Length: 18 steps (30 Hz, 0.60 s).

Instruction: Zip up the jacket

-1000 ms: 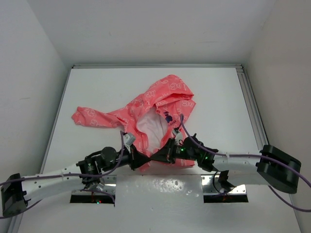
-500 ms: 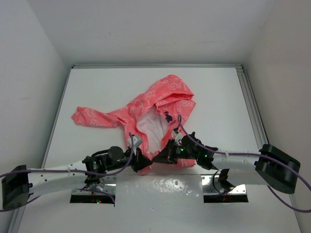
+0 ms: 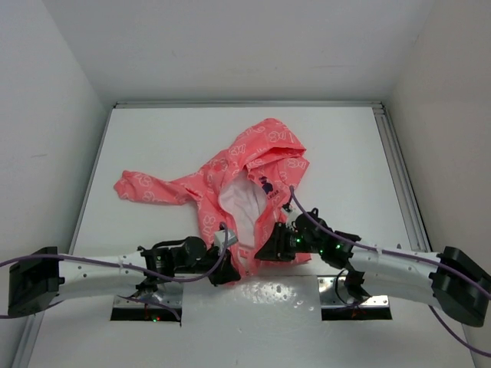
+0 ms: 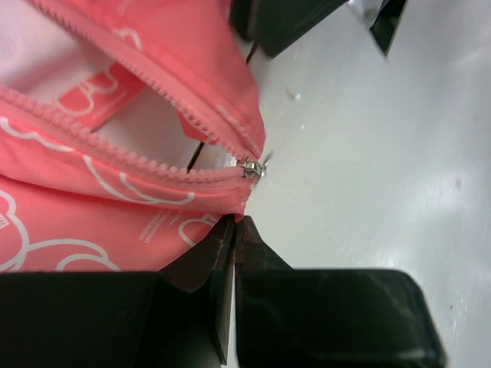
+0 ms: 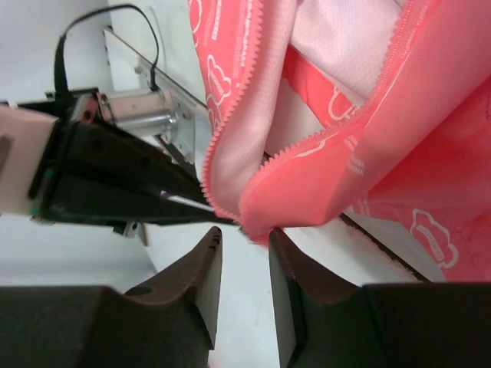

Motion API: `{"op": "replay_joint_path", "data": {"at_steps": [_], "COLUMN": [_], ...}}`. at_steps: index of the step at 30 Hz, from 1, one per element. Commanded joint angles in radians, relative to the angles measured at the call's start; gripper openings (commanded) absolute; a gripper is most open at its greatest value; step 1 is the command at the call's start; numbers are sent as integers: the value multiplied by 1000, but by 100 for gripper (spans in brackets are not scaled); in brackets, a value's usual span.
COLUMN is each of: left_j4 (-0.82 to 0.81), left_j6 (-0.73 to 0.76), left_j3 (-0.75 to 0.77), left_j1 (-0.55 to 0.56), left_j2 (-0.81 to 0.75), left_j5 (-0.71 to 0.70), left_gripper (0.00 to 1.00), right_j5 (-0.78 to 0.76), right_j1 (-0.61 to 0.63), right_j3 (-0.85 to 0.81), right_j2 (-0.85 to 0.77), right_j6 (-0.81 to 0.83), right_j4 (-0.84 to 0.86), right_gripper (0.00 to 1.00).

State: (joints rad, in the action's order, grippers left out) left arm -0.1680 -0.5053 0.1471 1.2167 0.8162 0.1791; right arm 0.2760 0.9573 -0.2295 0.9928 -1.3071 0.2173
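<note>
Two sets of fingers work at the hem of the jacket (image 3: 253, 165), which lies front-up on the worktop (image 3: 153, 146) with its hood on the far side from the slider (image 4: 253, 169). The slider sits at the very bottom of the zipper. Beyond it the two rows of teeth part and the white lining shows.

The left fingers (image 4: 219, 245) are pressed together just below the slider, apparently pinching the hem corner. The right fingers (image 5: 207, 261) are spread, with the hem edge dipping between their tips, and grip nothing.

The step in hand looks like catching the zipper edge at the hem. To do it well, the left fingers should hold the hem down and taut. The right fingers should close on the hem edge between their tips. The pull should later run from the slider toward the hood, low and straight along the teeth, so both rows feed in evenly. Loose lining beside the slider could snag. Which way the tab lies I cannot tell.
</note>
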Motion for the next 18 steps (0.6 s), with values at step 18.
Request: {"op": "replay_joint_path", "data": {"at_steps": [18], "left_j4": [35], "left_j6": [-19], "left_j3": [34], "left_j1": [23], "left_j2": [52], "left_j5": [22], "left_gripper": [0], "right_j5": [-544], "right_j1": [557], "right_j3": [-277], "right_j2": [87], "right_j6": [674], "right_j4": [-360], "right_gripper": [14]}}
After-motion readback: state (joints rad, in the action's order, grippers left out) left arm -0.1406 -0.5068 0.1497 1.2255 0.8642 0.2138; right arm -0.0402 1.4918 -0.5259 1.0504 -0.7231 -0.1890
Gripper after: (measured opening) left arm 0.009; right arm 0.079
